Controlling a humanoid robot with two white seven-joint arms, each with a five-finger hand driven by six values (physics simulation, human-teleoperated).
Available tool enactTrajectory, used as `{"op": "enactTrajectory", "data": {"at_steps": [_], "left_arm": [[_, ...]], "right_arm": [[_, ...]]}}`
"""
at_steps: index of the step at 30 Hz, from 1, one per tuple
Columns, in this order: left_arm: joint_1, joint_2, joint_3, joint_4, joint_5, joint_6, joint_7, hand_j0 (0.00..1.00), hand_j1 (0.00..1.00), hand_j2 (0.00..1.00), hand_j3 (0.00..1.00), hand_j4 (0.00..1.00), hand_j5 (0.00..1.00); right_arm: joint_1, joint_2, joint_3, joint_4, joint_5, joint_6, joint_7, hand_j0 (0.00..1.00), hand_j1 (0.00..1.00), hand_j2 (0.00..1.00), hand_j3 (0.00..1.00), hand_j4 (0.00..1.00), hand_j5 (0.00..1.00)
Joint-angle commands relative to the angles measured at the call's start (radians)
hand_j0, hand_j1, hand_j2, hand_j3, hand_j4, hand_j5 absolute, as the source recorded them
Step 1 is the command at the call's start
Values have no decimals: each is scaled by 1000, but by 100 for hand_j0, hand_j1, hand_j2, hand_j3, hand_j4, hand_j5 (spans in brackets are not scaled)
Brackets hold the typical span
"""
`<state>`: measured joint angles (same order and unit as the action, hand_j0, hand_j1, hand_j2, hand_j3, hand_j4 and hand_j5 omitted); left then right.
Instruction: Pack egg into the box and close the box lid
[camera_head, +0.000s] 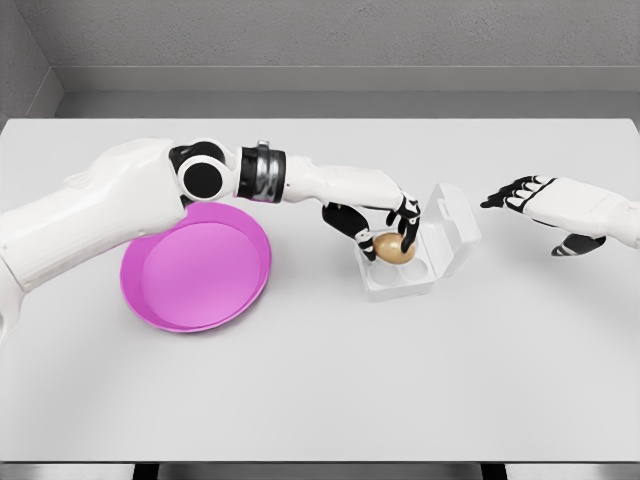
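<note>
A brown egg (393, 250) is held just over a small white box (400, 282) near the table's middle. The box lid (452, 230) stands open, tilted back to the right. My left hand (385, 232) reaches over the box from the left, its fingers curled around the egg. Right of the lid, my right hand (520, 195) hovers with its fingers spread toward the box and holds nothing.
A shallow magenta plate (197, 275) lies left of the box, partly under my left forearm (300, 180). The white table (320, 390) runs to a grey wall at the back.
</note>
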<state>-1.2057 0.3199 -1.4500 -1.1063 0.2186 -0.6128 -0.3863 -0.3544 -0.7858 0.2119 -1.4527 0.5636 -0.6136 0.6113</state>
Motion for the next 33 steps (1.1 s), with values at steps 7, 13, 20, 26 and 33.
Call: {"op": "enactTrajectory", "data": {"at_steps": [7, 13, 20, 26, 33], "left_arm": [[9, -1, 7, 6, 94, 2, 1, 39, 39, 39, 39, 39, 39], [17, -1, 8, 8, 110, 2, 1, 39, 39, 39, 39, 39, 39], [18, -4, 7, 43, 108, 2, 1, 40, 40, 40, 40, 40, 40], [32, -30, 5, 89, 102, 2, 0, 40, 40, 40, 40, 40, 40], [40, -58, 5, 105, 100, 2, 0, 41, 41, 41, 41, 41, 41]], "right_arm": [[-2, -1, 0, 0, -5, 3, 0, 100, 100, 100, 100, 100, 100], [-2, -1, 0, 0, -5, 3, 0, 100, 100, 100, 100, 100, 100], [-3, -1, -2, 8, -5, 3, 0, 100, 100, 100, 100, 100, 100], [-3, 0, -2, 9, -5, 3, 0, 100, 100, 100, 100, 100, 100], [-3, 0, -2, 11, -5, 3, 0, 100, 100, 100, 100, 100, 100]]}}
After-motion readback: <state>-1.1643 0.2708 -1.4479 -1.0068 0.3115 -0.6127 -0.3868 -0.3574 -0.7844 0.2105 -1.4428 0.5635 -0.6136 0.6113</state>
